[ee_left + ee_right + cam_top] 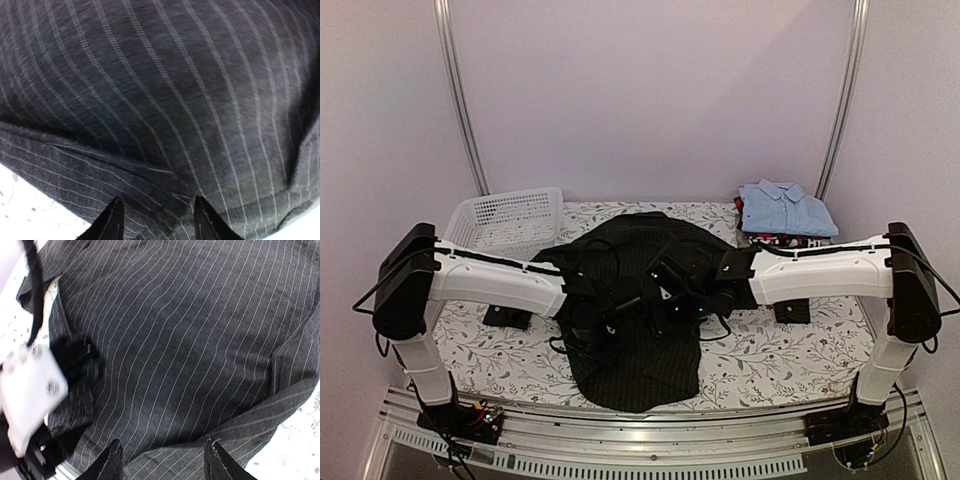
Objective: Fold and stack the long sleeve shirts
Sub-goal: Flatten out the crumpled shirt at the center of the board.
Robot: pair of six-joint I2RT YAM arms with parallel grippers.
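Far left on the flowered table stands a white mesh basket, close to the black pinstriped shirt. That shirt lies rumpled mid-table, its hem reaching the near edge. My left claw hangs over it with fingers apart. My right claw is likewise spread above a folded hem, with my left arm crowding close. At far right a light blue shirt sits folded. Bare cloth-free table shows on both sides.
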